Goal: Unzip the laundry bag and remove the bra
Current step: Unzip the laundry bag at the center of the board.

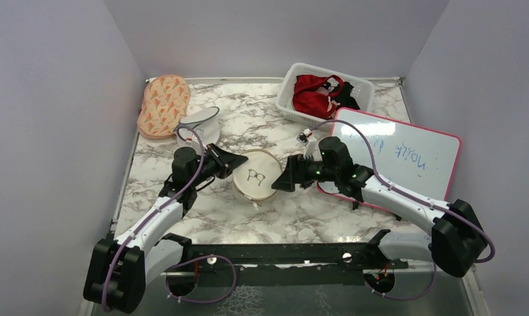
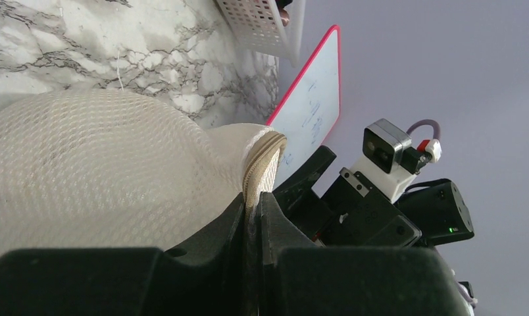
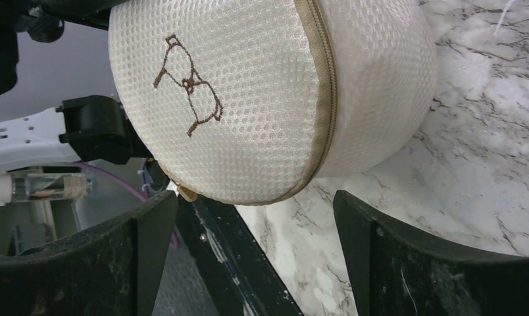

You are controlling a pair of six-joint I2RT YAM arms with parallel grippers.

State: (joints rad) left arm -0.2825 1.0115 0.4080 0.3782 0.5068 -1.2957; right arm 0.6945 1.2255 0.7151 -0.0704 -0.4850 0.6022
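Marble-pattern table (image 1: 268, 217), plain lilac walls (image 1: 268, 33) on three sides. The laundry bag (image 1: 256, 176) is mid-table between my two arms, its drawn face showing from above. Left gripper (image 2: 252, 201) is clamped tight on the bag's zip seam at the bag's left side. Right gripper (image 3: 255, 207) is spread wide just right of the bag, holding nothing; I see no contact. The zip (image 3: 324, 99) looks closed along the stretch I can see.

Three plain pale purple-grey walls (image 1: 268, 33) stand around a white marble-look table top with dark grey lines (image 1: 301, 210). The light is soft and even, with only faint shadows
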